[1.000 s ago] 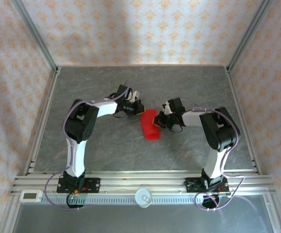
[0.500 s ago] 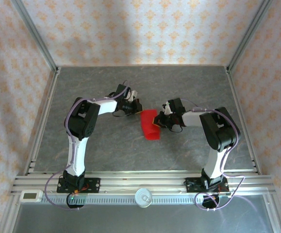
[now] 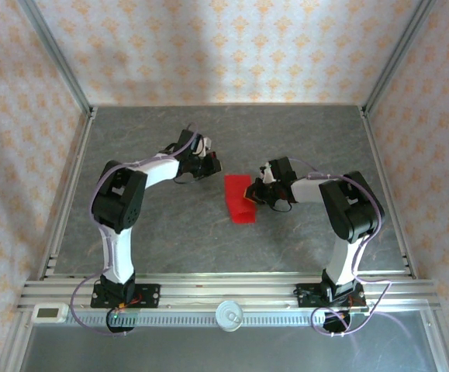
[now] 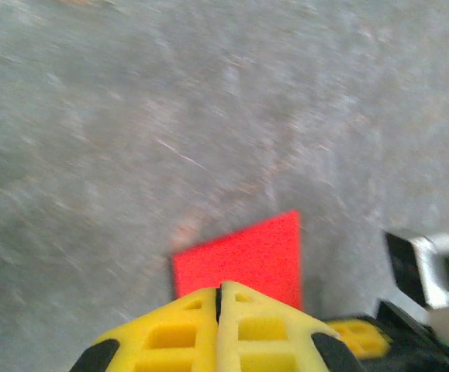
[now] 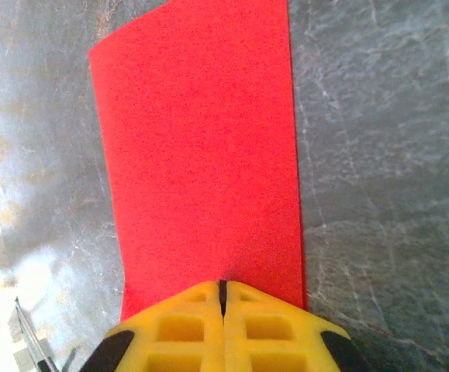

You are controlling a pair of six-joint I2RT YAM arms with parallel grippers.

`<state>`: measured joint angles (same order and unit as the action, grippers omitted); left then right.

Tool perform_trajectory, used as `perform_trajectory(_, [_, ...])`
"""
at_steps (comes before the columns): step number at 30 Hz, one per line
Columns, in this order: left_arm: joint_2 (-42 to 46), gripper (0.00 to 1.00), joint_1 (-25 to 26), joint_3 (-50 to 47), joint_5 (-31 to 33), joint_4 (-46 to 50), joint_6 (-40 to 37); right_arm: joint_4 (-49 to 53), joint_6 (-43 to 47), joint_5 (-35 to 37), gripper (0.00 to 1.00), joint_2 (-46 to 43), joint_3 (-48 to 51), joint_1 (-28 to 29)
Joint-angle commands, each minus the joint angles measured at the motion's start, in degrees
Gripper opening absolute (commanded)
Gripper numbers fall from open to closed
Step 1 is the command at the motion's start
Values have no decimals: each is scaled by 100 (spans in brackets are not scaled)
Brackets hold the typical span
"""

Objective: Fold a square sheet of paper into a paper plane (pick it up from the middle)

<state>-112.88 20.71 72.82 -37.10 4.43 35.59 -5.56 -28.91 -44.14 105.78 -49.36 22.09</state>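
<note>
Looking down on a grey marbled table (image 3: 170,240) taking up the whole floor of the enclosure. Reaching in over it from the near edge with the left arm (image 3: 119,201) and the right arm (image 3: 348,209), both bending inward toward the middle.

Finding the square sheet of paper (image 3: 240,198) lying there on the table between the two wrists, bright red and showing as a narrow oblong, long side running roughly near to far. Seeing its far left edge lifting slightly in the right wrist view (image 5: 201,155), and only a blurred red corner of it in the left wrist view (image 4: 247,260).

Keeping the right gripper (image 5: 222,291) fully closed, yellow fingertips meeting right at the paper's edge; not being able to tell whether that edge is nipped between them. Hanging the left gripper (image 4: 219,298) closed too, gripping nothing, just beside the paper's far left corner and not touching it.
</note>
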Motion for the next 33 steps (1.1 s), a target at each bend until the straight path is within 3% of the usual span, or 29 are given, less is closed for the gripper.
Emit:
perform_trajectory(1, [271,0,339,-294,-272,-127,54,1056,-12,890,0,283,384,-33])
perform_trajectory(7, [5,0,609,-541,-625,-340,66,1057,-21,890,0,299,366,-30])
perform_trajectory(18, [-323,0,449,-1209,-438,-504,-88,1075,28,881,0,363,339,-31])
perform_trajectory(25, [-14,0,370,-1217,-472,-306,-227,1084,11,903,0,294,376,-29])
perform_trajectory(33, [485,0,644,-795,-573,-28,-85,1064,-36,907,0,224,428,-31])
